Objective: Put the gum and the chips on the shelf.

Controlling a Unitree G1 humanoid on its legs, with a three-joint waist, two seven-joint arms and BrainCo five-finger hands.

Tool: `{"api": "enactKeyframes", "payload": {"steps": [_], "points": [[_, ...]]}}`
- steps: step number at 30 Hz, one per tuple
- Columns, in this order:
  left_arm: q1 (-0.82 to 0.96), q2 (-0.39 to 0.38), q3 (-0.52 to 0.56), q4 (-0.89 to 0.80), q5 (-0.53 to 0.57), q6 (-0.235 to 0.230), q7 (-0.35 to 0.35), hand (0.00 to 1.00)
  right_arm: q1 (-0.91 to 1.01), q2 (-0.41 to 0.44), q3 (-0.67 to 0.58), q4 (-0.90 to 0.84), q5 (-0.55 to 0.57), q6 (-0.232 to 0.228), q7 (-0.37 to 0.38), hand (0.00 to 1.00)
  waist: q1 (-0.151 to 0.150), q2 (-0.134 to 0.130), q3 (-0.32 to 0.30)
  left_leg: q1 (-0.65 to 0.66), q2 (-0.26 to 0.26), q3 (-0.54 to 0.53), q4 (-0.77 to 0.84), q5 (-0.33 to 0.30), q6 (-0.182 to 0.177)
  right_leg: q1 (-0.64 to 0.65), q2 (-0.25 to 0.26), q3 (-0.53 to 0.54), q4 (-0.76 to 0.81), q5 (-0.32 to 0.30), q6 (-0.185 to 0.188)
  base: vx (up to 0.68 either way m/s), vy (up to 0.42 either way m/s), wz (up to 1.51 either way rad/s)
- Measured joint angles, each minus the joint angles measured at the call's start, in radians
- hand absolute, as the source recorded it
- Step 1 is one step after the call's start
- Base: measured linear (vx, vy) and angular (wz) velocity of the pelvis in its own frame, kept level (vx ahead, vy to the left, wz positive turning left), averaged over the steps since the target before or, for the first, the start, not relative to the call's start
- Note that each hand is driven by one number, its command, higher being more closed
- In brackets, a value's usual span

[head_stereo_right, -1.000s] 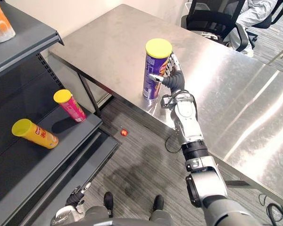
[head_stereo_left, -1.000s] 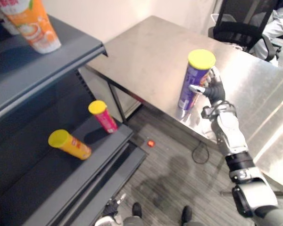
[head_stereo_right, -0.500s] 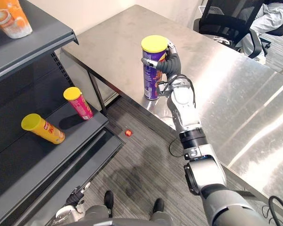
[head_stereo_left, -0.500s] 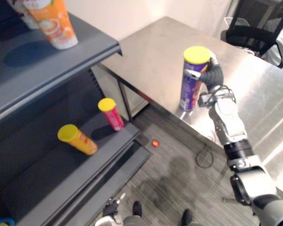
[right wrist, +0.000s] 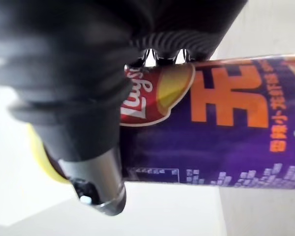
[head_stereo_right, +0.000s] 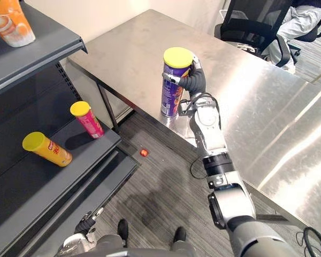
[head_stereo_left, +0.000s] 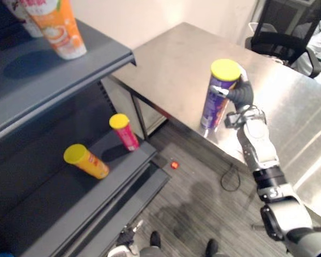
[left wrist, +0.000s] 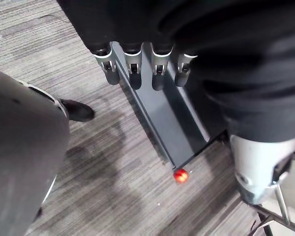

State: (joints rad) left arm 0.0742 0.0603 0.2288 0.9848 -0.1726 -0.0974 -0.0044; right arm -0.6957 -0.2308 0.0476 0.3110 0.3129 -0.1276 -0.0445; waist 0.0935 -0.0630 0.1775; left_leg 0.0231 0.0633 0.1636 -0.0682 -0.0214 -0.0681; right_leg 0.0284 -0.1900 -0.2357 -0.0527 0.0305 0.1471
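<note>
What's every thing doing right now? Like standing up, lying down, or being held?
purple chips can: standing upright on the steel table, held.
right hand: shut round the purple chips can.
left hand: open, fingers straight, holding nothing.
orange can: standing on the lower shelf.
pink can: standing on the lower shelf.
orange package: standing on the upper shelf.

Purple chips can (head_stereo_right: 170, 92), yellow lid (head_stereo_right: 177, 55); silver table (head_stereo_right: 257, 101); dark grey shelf (head_stereo_right: 45, 56).

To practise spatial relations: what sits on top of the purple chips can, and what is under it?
A yellow lid caps the purple chips can; the steel table is beneath. The right hand hides part of its side.
</note>
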Motion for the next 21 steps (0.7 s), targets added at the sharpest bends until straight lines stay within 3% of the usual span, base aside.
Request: {"api": "enactKeyframes", "payload": {"steps": [9, 15, 21], "points": [[0.005, 0.000, 0.015, 0.002, 0.004, 0.000, 0.002, 0.00, 0.137, 0.001, -0.067, -0.230, 0.001, -0.003, -0.013, 1.00, -0.010, -0.004, -0.003, 0.018, 0.004, 0.040, 0.000, 0.000, 0.000, -0.008, 0.002, 0.042, 0.000, 0.000, 0.000, -0.03, -0.023, -0.13], [0.014, 0.005, 0.035, 0.009, 0.039, 0.000, 0.002, 0.00, 0.214, -0.006, -0.159, -0.429, 0.020, -0.029, -0.007, 1.00, -0.035, -0.020, -0.022, 0.031, 0.007, 0.063, -0.004, 0.000, 0.000, -0.011, 0.006, 0.068, 0.000, 0.000, 0.000, -0.03, -0.023, -0.12], [0.030, 0.015, 0.035, 0.012, 0.068, 0.000, 0.003, 0.00, 0.313, -0.010, -0.178, -0.512, 0.049, -0.048, 0.010, 1.00, -0.060, -0.034, -0.057, 0.033, 0.007, 0.076, -0.006, 0.000, -0.001, -0.020, 0.008, 0.082, 0.000, 0.003, 0.002, -0.02, -0.016, -0.08]]}}
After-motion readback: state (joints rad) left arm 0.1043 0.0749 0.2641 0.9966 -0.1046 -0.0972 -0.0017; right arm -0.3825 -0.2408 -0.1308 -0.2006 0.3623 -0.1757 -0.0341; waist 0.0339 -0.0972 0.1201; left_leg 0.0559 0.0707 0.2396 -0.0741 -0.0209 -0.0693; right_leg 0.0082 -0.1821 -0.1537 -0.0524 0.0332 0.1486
